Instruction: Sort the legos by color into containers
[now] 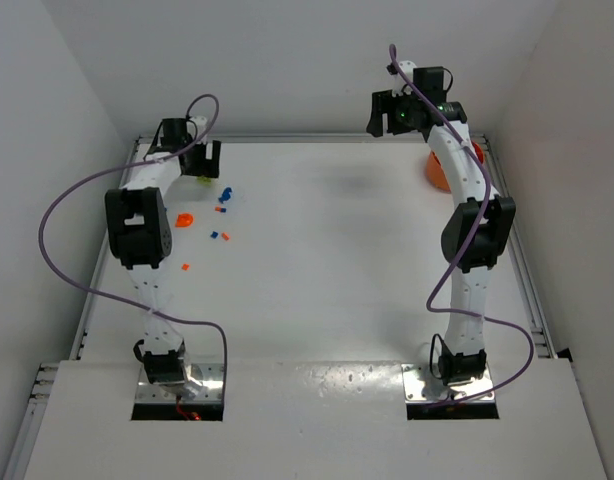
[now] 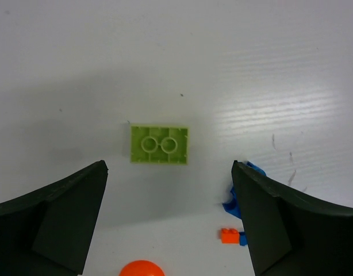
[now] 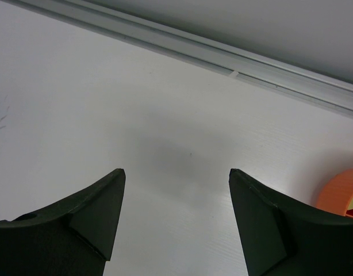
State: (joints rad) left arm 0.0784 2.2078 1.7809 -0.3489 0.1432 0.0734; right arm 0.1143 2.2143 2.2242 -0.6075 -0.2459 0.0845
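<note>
A yellow-green lego [image 2: 159,145] lies flat on the white table, two round sockets facing up. My left gripper [image 2: 169,167] hangs open just above and short of it, holding nothing. From above, this gripper [image 1: 199,168] is at the far left, over the same lego [image 1: 202,181]. Blue legos [image 1: 225,195] and small orange-red ones [image 1: 219,210] lie scattered just right of it; a blue piece [image 2: 233,202] and an orange-red brick [image 2: 227,236] show beside my right finger. My right gripper [image 3: 176,171] is open over bare table. The orange container [image 3: 340,192] sits at its right.
An orange dome-shaped piece [image 1: 185,218] lies near the left arm's elbow and shows as a round orange shape [image 2: 141,269] in the left wrist view. The orange container [image 1: 437,170] is partly hidden behind the right arm. A raised rail [image 3: 234,60] borders the table's far edge.
</note>
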